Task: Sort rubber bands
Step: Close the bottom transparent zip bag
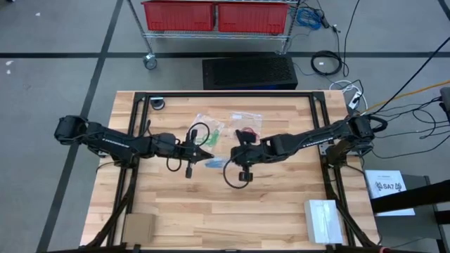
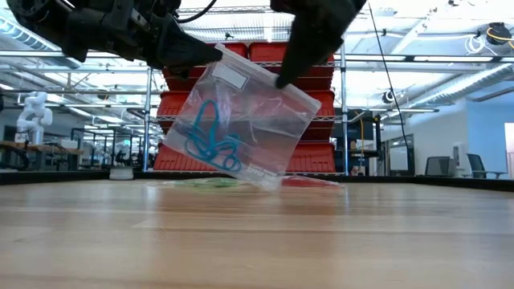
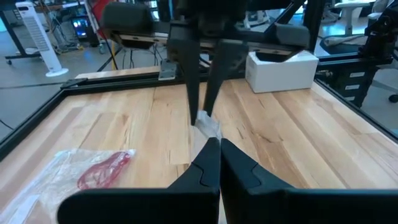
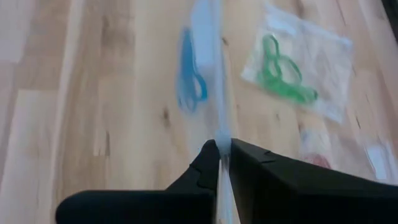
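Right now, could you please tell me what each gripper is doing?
Left gripper: shut on the clear zip bag of blue rubber bands.
Right gripper: shut on the same bag.

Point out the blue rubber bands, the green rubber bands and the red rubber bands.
blue rubber bands (image 2: 210, 138): low view, tangle inside lifted clear bag.
green rubber bands (image 4: 281, 78): right wrist view, middle of cluster.
red rubber bands (image 3: 102, 170): left wrist view, middle of clump.

Red bins (image 1: 214, 15) on a wire cart, white box (image 1: 323, 219) on table.
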